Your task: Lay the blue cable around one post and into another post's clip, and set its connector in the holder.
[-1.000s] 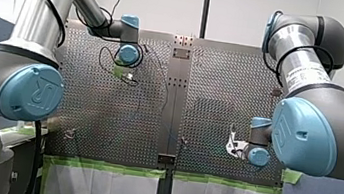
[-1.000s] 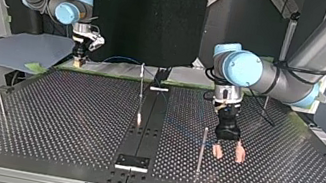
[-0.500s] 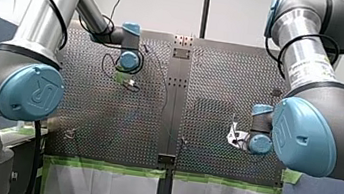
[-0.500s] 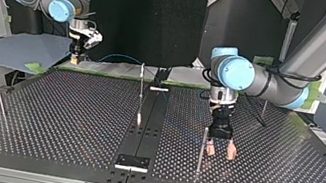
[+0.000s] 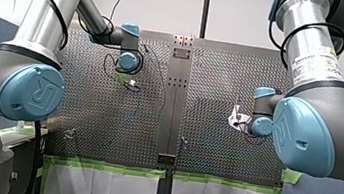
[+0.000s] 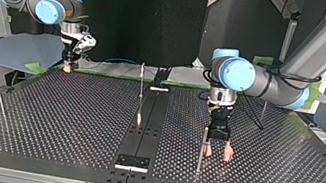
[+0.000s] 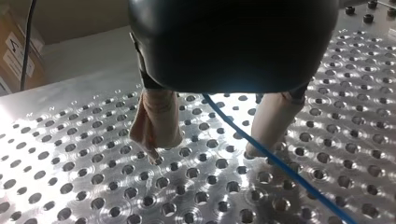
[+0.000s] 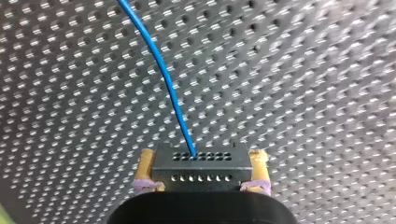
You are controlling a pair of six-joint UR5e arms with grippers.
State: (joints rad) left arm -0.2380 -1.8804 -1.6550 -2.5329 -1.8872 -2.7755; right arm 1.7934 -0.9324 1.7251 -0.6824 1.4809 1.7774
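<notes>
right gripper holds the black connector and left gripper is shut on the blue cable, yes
No: the left wrist view shows the left gripper open, the blue cable passing between its fingers. The right gripper does hold the black connector.

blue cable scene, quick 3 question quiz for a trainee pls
1. True or false: my right tool is shut on the black connector.
2. In the left wrist view, the blue cable runs: A) between the open fingers of my left tool; B) knotted round one finger; C) nowhere in view.
3. Fill in: in the top view, my left tool stands beside a thin upright ____.
Key: 1 true; 2 A; 3 post.
</notes>
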